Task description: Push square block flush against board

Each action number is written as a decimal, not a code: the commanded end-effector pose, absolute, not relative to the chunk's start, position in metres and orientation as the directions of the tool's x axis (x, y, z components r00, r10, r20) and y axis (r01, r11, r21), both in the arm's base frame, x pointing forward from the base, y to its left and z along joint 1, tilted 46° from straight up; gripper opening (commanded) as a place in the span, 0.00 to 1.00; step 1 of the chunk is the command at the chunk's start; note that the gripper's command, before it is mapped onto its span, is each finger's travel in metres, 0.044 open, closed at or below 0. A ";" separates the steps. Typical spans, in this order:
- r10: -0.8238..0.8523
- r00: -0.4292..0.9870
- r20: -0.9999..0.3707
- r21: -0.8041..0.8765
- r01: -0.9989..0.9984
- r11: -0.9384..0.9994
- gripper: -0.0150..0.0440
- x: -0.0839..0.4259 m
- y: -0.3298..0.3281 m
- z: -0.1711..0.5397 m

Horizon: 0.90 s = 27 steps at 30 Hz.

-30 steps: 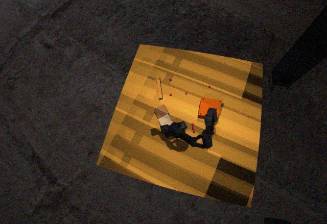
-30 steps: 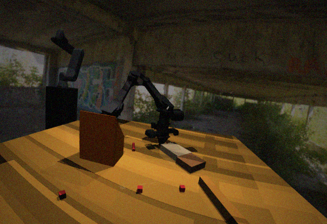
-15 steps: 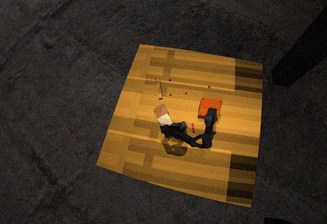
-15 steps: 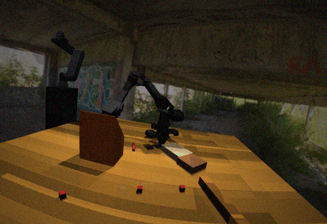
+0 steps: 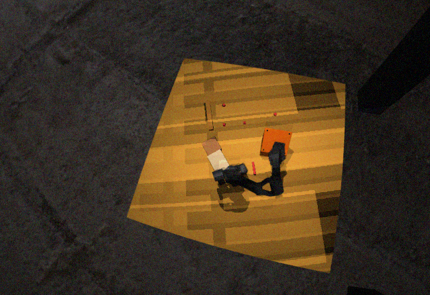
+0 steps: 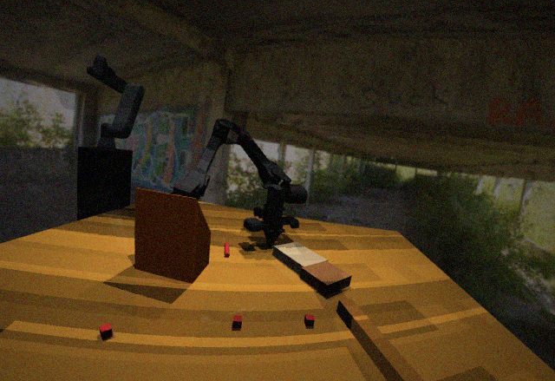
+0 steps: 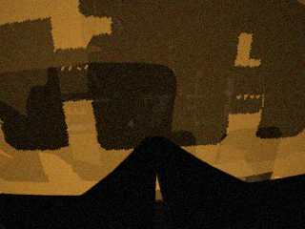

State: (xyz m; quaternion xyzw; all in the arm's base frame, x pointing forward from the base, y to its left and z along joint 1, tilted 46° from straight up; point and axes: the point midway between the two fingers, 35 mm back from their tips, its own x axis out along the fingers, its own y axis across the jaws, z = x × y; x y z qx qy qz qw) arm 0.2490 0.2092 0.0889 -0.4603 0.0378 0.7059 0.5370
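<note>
The brown square block (image 5: 211, 146) (image 6: 326, 274) and the white board (image 5: 217, 158) (image 6: 299, 253) lie flat on the table in one line. One whole side of the block appears to touch an end of the board, with no gap visible. Their long edges look even on both sides. My gripper (image 6: 270, 245) (image 7: 154, 144) is shut and empty, pointing down just beyond the board's other end. Whether the fingertips touch the board I cannot tell. In the top view the hand hides the fingertips and that end. The wrist view shows neither part clearly.
An orange box (image 5: 272, 139) (image 6: 166, 235) stands by the arm's base. A red stick (image 5: 253, 168) (image 6: 226, 249) lies between it and the board. A thin wooden bar (image 5: 209, 116) (image 6: 374, 341) lies beyond the block. Several small red cubes lie near the bar and box.
</note>
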 end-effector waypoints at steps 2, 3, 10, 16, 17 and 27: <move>0.723 0.004 -0.690 -0.440 -0.796 -0.416 0.25 0.243 0.213 0.093; 0.724 0.004 -0.690 -0.440 -0.796 -0.416 0.25 0.242 0.213 0.094; 0.724 0.002 -0.690 -0.441 -0.794 -0.419 0.25 0.243 0.200 0.109; 0.724 0.004 -0.689 -0.441 -0.796 -0.415 0.25 0.241 0.175 0.134; 0.724 0.004 -0.689 -0.441 -0.796 -0.415 0.25 0.241 0.175 0.134; 0.713 0.022 -0.700 -0.295 -0.919 -0.261 0.25 0.271 0.175 0.133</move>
